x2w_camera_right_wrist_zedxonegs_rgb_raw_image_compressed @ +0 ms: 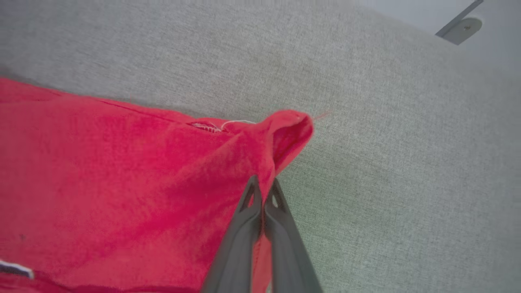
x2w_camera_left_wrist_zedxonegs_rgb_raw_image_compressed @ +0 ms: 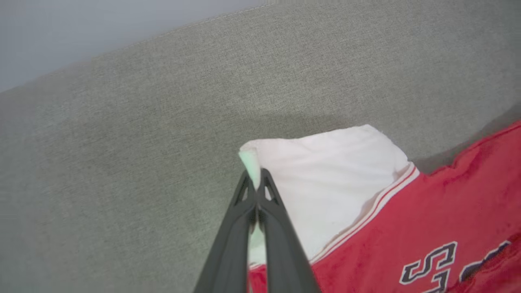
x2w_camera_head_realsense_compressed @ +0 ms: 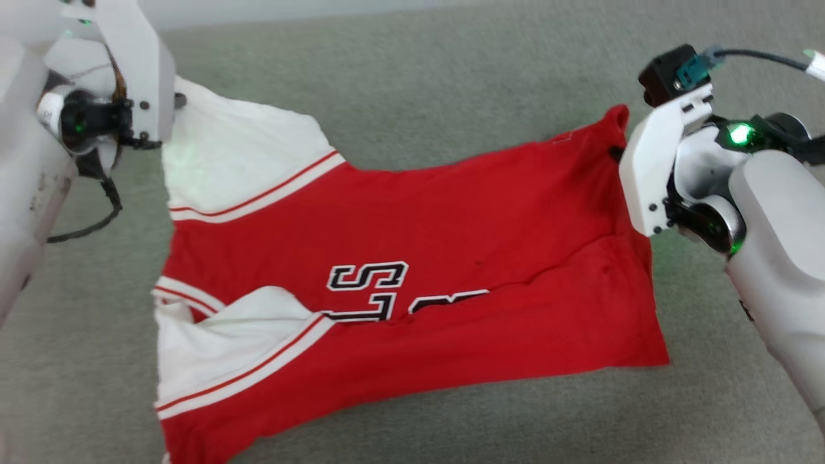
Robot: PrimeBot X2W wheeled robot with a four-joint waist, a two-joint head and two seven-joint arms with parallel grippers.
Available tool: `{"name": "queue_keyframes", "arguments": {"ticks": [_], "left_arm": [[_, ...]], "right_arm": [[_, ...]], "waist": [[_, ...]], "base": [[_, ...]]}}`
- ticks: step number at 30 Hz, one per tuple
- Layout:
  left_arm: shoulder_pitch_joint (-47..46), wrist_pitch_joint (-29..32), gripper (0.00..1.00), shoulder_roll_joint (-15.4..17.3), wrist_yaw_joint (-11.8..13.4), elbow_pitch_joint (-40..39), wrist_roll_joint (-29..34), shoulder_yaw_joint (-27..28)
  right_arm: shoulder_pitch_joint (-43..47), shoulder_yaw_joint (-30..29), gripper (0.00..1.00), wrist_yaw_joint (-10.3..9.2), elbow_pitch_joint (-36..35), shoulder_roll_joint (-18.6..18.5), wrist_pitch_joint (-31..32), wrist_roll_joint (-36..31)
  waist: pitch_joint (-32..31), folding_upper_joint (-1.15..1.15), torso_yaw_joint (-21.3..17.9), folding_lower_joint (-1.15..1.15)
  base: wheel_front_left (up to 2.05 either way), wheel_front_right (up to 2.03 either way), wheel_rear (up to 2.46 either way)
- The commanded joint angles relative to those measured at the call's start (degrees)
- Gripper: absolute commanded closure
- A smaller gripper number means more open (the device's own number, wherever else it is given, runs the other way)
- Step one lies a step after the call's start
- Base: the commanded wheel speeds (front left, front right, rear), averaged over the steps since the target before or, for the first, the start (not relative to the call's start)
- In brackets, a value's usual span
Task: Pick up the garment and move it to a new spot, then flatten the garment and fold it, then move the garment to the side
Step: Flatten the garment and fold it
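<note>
The garment (x2w_camera_head_realsense_compressed: pixel 412 258) lies spread on the grey fabric surface (x2w_camera_head_realsense_compressed: pixel 451 77). Its long axis runs left to right across the head view, with the sleeves toward the robot's left and the hem toward its right.

The left gripper (x2w_camera_left_wrist_zedxonegs_rgb_raw_image_compressed: pixel 255 175) is closed, its fingers pinching the far corner of the white sleeve (x2w_camera_left_wrist_zedxonegs_rgb_raw_image_compressed: pixel 325 179). The right gripper (x2w_camera_right_wrist_zedxonegs_rgb_raw_image_compressed: pixel 263 183) is also closed, clamped on the far hem corner (x2w_camera_right_wrist_zedxonegs_rgb_raw_image_compressed: pixel 291 130), which bunches up just past its tips. Each arm therefore holds the end nearest to it, and the cloth stretches between them.

The near edge appears to be doubled over, with a crease cutting through the lettering (x2w_camera_head_realsense_compressed: pixel 374 290), though the head view leaves this uncertain.

Any next pull probably has to run across the short axis, with both grippers travelling together so the far edge stays straight.
</note>
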Motion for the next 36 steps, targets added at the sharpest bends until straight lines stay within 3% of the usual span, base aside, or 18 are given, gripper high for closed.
{"name": "queue_keyframes", "arguments": {"ticks": [1, 8, 12, 17, 25, 28, 32, 36], "left_arm": [[0.9, 0.4, 1.00, 0.5, 0.1, -1.0, -0.1, -0.2], [2.8, 2.5, 1.00, 2.9, 0.2, -7.0, -1.1, -0.8], [4.9, 4.1, 1.00, 5.1, 2.0, -12.8, -1.6, -1.2], [9.6, 6.9, 1.00, 8.8, 7.1, -24.6, -4.2, -1.1], [19.5, 10.6, 1.00, 17.0, 19.3, -48.1, -7.6, -2.8], [23.1, 10.2, 1.00, 18.8, 22.8, -54.4, -9.2, -3.2], [27.0, 8.8, 1.00, 19.6, 24.9, -56.8, -10.1, -3.9], [29.4, 6.2, 1.00, 18.0, 23.6, -53.8, -10.0, -4.4]], "right_arm": [[1.2, 0.7, 1.00, -0.09, -0.9, -1.0, -0.2, 0.6], [6.2, 3.6, 1.00, -0.09, -7.6, -6.3, 1.2, 2.2], [10.1, 4.3, 1.00, -0.09, -13.3, -9.9, 2.9, 3.8], [15.5, 4.0, 1.00, -0.09, -20.6, -14.3, 4.9, 4.9], [25.2, 2.1, 1.00, -0.09, -28.9, -18.6, 8.8, 6.8], [28.3, 1.6, 1.00, -0.09, -30.7, -19.6, 9.5, 7.1], [30.9, 0.5, 1.00, -0.09, -30.0, -18.8, 9.9, 6.3], [31.1, -1.5, 1.00, -0.09, -26.9, -16.3, 9.4, 5.3]], "waist": [[-3.2, 0.00, 3.0, 0.00], [-6.5, 0.00, 5.4, 0.00], [-7.7, 0.00, 6.5, 0.00], [-8.7, 0.00, 7.3, 0.00], [-8.7, 0.00, 7.7, 0.00], [-8.2, 0.00, 7.7, 0.00], [-7.7, 0.00, 7.3, 0.00], [-7.3, 0.00, 6.9, 0.00]], "base": [[0.00, 0.00, 0.00], [0.00, 0.00, 0.00], [0.00, 0.00, 0.00], [0.00, 0.00, 0.00], [0.00, 0.00, 0.00], [0.00, 0.00, 0.00], [0.00, 0.00, 0.00], [0.00, 0.00, 0.00]]}}
